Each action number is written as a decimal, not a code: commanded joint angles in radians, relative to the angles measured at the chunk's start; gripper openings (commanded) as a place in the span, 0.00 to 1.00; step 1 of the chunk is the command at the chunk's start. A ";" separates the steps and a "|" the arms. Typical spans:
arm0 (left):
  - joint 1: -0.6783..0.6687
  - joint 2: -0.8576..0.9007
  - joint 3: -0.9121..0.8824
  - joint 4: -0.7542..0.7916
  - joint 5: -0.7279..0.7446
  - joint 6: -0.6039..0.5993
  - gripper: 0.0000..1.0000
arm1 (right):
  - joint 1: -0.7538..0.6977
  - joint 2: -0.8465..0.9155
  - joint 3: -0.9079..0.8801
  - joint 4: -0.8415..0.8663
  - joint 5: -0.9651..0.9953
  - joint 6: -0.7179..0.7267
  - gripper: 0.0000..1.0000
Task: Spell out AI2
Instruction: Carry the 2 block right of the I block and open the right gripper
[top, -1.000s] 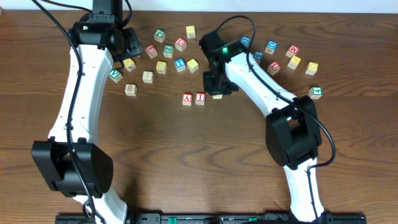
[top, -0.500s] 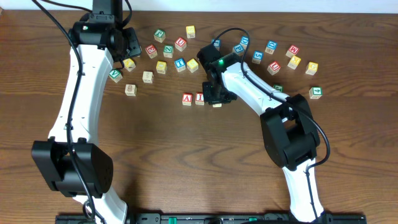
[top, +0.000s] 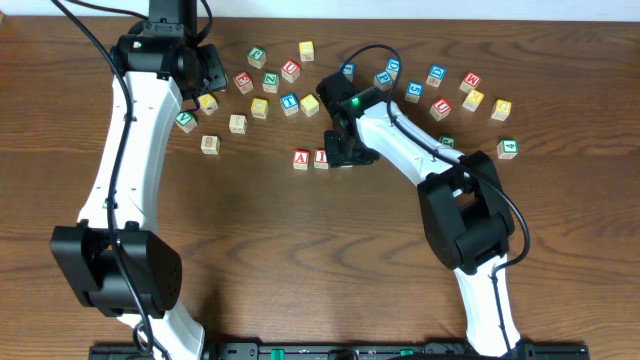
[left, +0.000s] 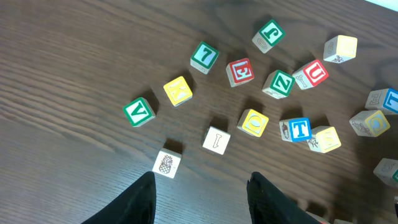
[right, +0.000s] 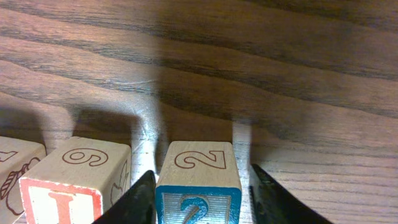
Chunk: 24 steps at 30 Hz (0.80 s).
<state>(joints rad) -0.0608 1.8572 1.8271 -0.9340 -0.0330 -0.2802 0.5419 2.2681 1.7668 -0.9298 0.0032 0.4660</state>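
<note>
A red A block (top: 301, 158) and a red I block (top: 321, 157) stand side by side on the table. In the right wrist view a blue 2 block (right: 198, 180) stands on the wood just right of the I block (right: 74, 180). My right gripper (top: 345, 152) (right: 202, 174) straddles the 2 block. Its left finger touches the block and a thin gap shows at its right finger. The overhead view hides the 2 block under the gripper. My left gripper (top: 205, 70) (left: 200, 180) is open and empty above the far left blocks.
Several loose letter blocks lie across the back of the table, such as a blue T (left: 300, 129), a green V (left: 138, 112) and a pineapple block (left: 165, 164). More lie at the back right (top: 472, 98).
My right gripper has lowered the 2 block and set it down beside the I block. The left arm has not moved.
</note>
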 joint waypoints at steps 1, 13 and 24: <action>0.002 0.012 -0.006 0.001 -0.013 0.017 0.47 | 0.010 0.010 -0.009 0.000 0.016 0.009 0.45; 0.002 0.012 -0.006 -0.012 -0.012 0.017 0.47 | 0.005 -0.106 0.032 -0.009 -0.006 0.007 0.51; -0.035 0.012 -0.034 -0.155 0.003 -0.011 0.46 | -0.034 -0.144 0.029 -0.054 -0.005 0.008 0.49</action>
<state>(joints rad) -0.0742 1.8572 1.8217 -1.0752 -0.0296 -0.2810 0.5240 2.1284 1.7855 -0.9791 -0.0071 0.4667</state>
